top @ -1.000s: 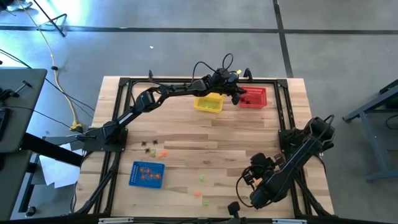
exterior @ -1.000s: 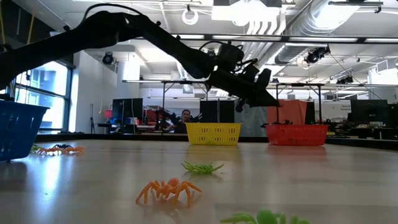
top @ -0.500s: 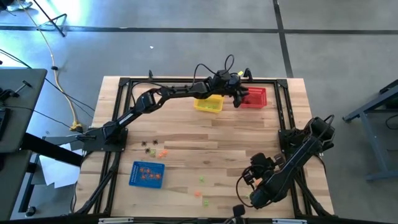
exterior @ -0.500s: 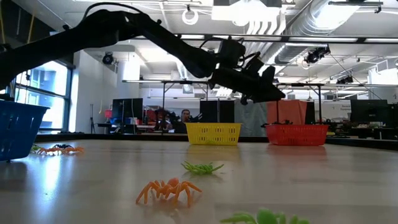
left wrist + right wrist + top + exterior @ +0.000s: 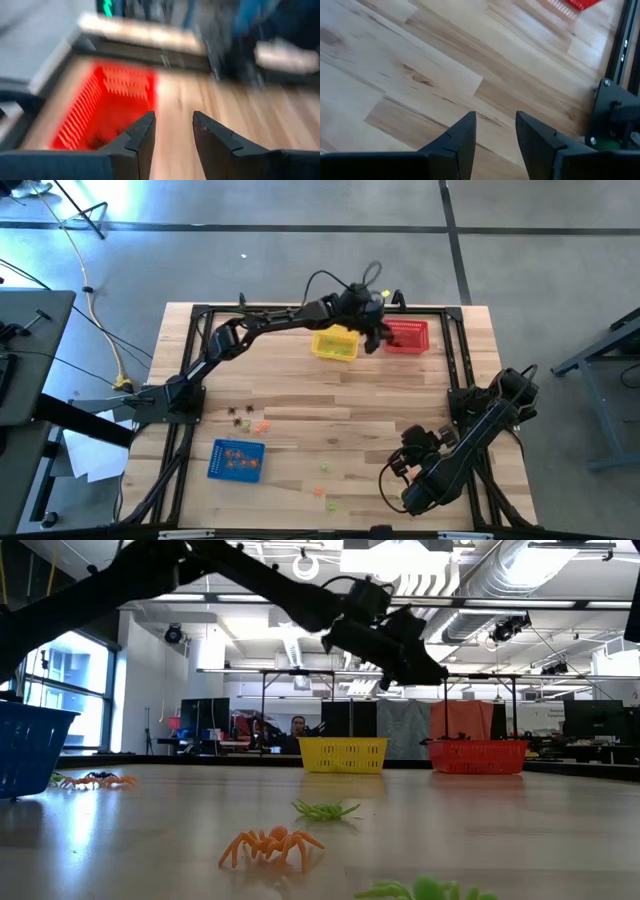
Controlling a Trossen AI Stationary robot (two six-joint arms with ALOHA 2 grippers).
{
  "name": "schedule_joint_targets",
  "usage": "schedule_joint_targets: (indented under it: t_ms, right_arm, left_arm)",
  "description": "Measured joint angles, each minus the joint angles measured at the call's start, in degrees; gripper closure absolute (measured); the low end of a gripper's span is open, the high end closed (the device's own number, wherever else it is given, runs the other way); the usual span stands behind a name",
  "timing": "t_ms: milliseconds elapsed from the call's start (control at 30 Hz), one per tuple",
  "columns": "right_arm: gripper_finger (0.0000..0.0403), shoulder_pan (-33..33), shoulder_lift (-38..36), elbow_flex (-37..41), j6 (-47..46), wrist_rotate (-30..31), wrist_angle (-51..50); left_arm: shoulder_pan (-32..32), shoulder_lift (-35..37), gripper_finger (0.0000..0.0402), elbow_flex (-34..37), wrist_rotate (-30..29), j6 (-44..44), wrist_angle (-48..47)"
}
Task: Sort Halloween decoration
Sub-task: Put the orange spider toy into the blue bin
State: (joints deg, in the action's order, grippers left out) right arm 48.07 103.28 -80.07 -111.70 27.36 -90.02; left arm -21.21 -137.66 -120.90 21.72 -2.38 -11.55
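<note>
Pale wooden boards make up your counter, and the Halloween trinkets lie scattered on its near half. Your left claw is stretched to the far side, raised above the counter between the yellow basket and the red basket; its wrist view shows the two fingers apart with nothing between them, the red basket just ahead and to one side. Your right claw waits raised at the near right corner, fingers apart over bare boards, gripping nothing.

You have a small cluster of black and orange trinkets near the left frame, just beyond the blue basket, which already holds several orange pieces. A few light green and orange trinkets lie to the right of the blue basket, toward the near edge. From table height you can see an orange spider, a green spider just behind it, and another green one closest, at the bottom edge. Something dark shows over the red basket's rim; you cannot tell what it is.
</note>
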Motion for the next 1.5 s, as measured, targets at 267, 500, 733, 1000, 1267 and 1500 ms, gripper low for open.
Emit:
schedule_joint_targets:
  t_ms: [267,500,733,1000,1267,1500]
  right_arm:
    - [0.0269,-2.61,0.00,0.00,8.55,5.01,0.02]
    - [0.0269,-6.44,-0.66,5.33,16.92,9.16,8.88]
    - [0.0269,-9.38,-5.60,16.29,28.20,10.83,28.54]
    - [0.0269,-11.72,-12.43,22.51,38.80,15.17,38.76]
    - [0.0269,-13.63,-13.44,24.74,45.87,0.67,45.68]
    - [0.0269,-10.56,-13.70,24.72,36.54,-17.72,45.20]
  left_arm:
    - [6.64,7.05,0.0295,0.08,-5.19,-13.40,-35.17]
    - [14.18,12.84,0.0296,0.11,-9.14,-13.61,-50.30]
    - [21.69,18.81,0.0296,0.11,-22.45,-5.43,-61.18]
    - [30.83,29.64,0.0296,15.72,-32.60,11.06,-60.38]
    - [40.20,43.98,0.0296,39.41,-36.25,28.24,-41.51]
    - [46.20,49.94,0.0296,50.75,-42.18,32.42,-26.05]
